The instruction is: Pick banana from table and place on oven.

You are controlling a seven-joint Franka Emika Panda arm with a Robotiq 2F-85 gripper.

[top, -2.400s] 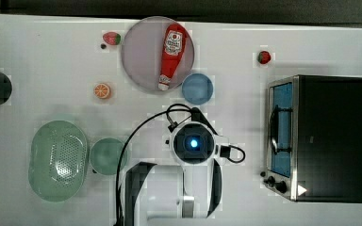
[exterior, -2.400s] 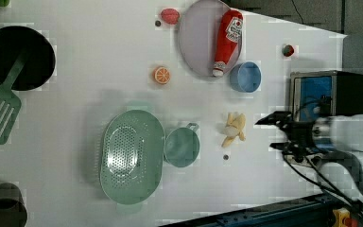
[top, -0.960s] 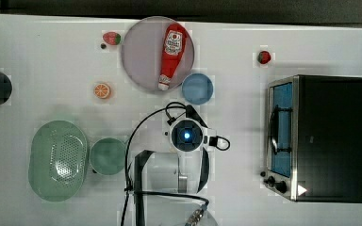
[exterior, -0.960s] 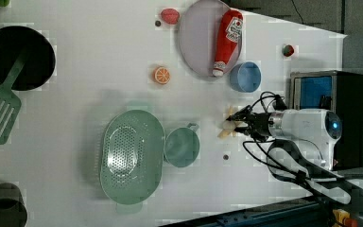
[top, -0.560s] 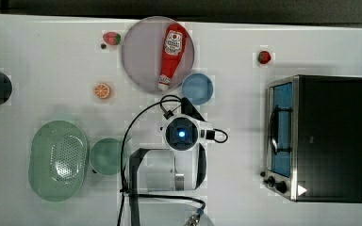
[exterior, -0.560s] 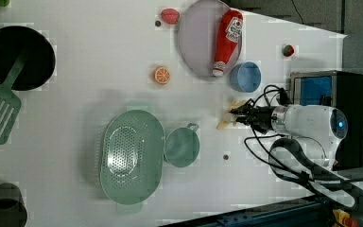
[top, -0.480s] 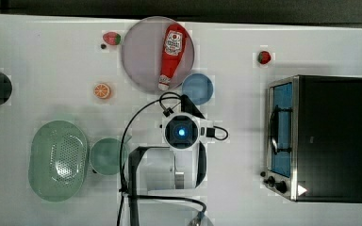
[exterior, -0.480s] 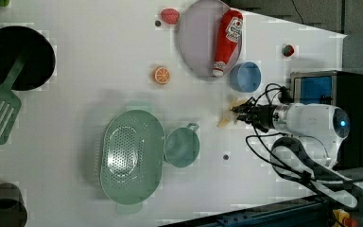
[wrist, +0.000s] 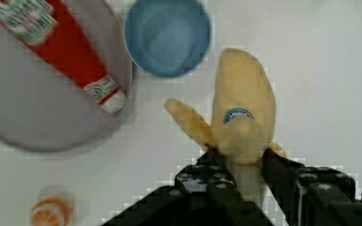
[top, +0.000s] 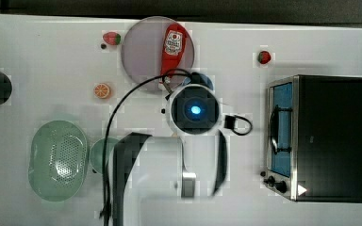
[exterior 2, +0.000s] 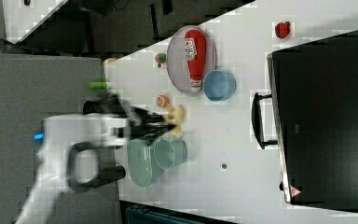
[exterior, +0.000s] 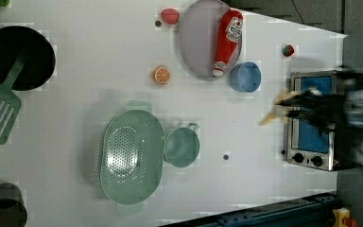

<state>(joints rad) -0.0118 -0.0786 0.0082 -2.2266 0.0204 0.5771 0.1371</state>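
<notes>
Between the closed fingers of the gripper sits the one banana, clamped at its lower end, long axis pointing away from the wrist and lifted clear of the table. Beyond it lie one blue bowl and one ketchup bottle. The single oven lies well apart toward the top view's right, black top bare.

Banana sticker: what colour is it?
Blue with a white rim, on the pale yellow banana; clearest in the wrist view.

dark floor beyond the white surface; grey panel, blue frame
</notes>
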